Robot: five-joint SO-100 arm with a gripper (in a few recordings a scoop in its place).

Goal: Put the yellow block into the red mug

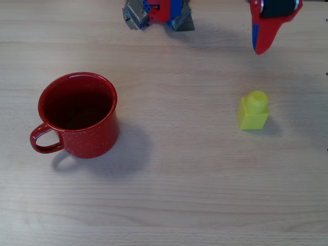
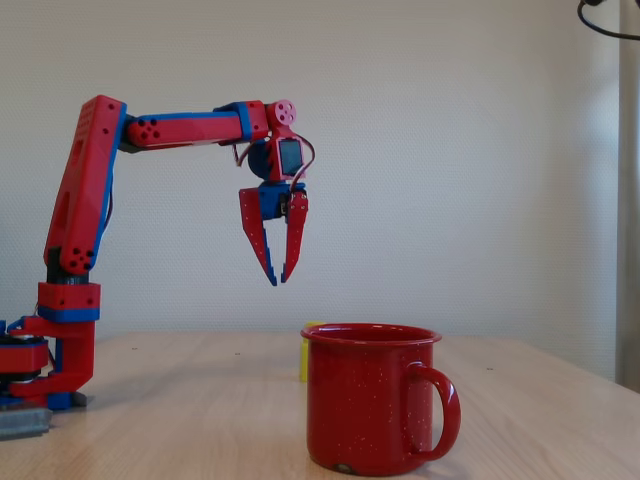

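The block sits stud-up at centre right of the overhead view, on the bare table, well apart from the mug at left. The mug stands upright, mouth open, handle toward the lower left, so it is ready to receive a drop from above. In the fixed view the mug fills the foreground and hides all but a yellow sliver of the block behind its rim. The gripper hangs high above the table, pointing down, its fingers nearly together at the tips and holding nothing. It looks poised to descend on the block.
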